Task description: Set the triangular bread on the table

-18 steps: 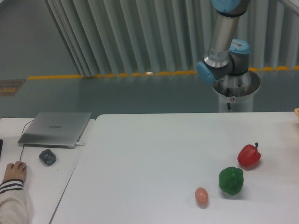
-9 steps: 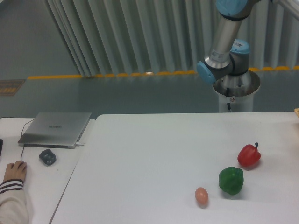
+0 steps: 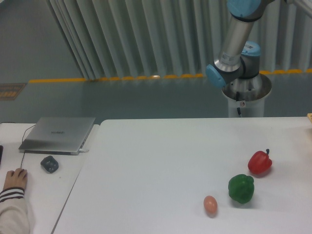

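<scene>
Camera: fixed view over the table (image 3: 161,165).
Arm (image 3: 234,48): rose behind the far edge on its pedestal; its upper part ran out of frame.
Gripper: out of view, so its opening could not be told.
Bread: not visible anywhere in frame.
Table items: red pepper (image 3: 259,162), green pepper (image 3: 241,188), egg (image 3: 210,204).
Side desk (image 3: 39,190): laptop (image 3: 58,134), a person's hand (image 3: 15,179).

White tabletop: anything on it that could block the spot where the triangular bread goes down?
Only at the right front: a red bell pepper, a green bell pepper and a small tan egg. The rest of the large white tabletop shows bare. Neither bread nor gripper is in view.
</scene>
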